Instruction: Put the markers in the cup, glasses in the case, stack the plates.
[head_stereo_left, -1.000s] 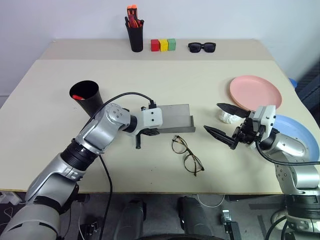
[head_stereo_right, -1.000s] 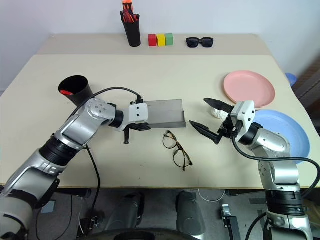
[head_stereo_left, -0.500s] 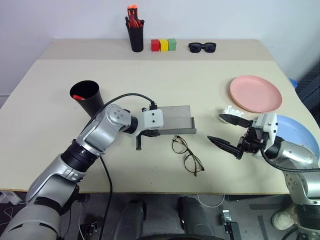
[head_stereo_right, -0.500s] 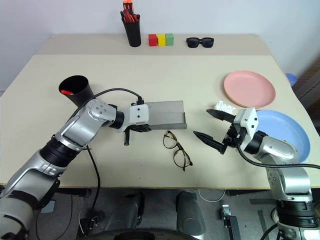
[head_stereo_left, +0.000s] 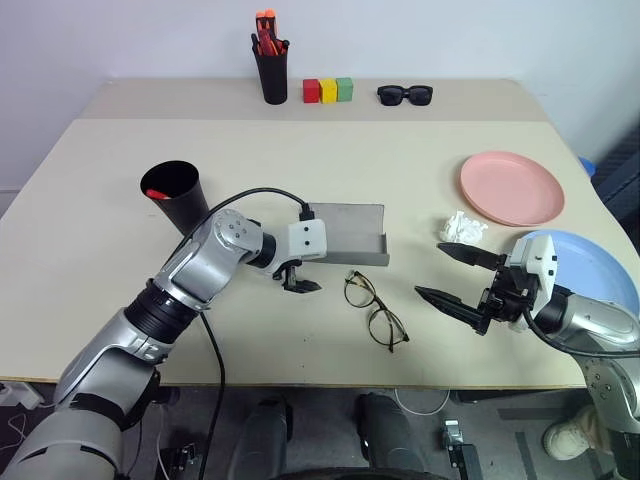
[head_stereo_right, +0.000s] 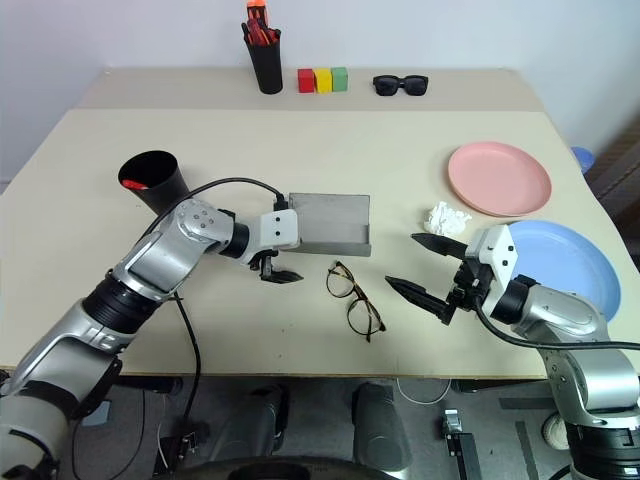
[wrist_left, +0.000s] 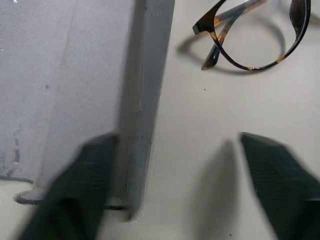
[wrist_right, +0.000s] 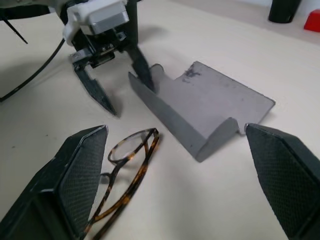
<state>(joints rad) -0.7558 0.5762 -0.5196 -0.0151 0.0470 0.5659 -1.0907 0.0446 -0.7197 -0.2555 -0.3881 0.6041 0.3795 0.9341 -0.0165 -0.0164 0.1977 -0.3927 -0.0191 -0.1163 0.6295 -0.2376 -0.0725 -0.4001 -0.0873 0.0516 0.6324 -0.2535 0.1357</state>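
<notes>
case (head_stereo_left: 345, 233): grey, matte, hard shell lying open on the beige table (head_stereo_left: 300, 150); flat floor with a low raised wall along one long edge, faint scuff marks inside.
glasses (head_stereo_left: 375, 310): thin tortoiseshell-brown wire frame with round clear lenses, lying flat on the table just in front of the case, apart from it.
cup (head_stereo_left: 177, 196): glossy black, tapered, standing upright at the table's left; something red shows inside.
plates: pink plate (head_stereo_left: 512, 187) round and shallow at the right of the table; blue plate (head_stereo_left: 585, 275) nearer the front edge, beside it, not stacked.
paper wad (head_stereo_left: 461, 227): crumpled white lump between the case and the pink plate.
left gripper (head_stereo_left: 297, 278): fingers spread wide, holding nothing; it sits at the case's near left corner, one finger inside over the case floor by the raised wall, the other outside over bare table. The glasses lie just ahead of it.
right gripper (head_stereo_left: 452, 273): fingers spread wide and empty, hovering to the right of the glasses and pointing toward them, clear of the lenses.
</notes>
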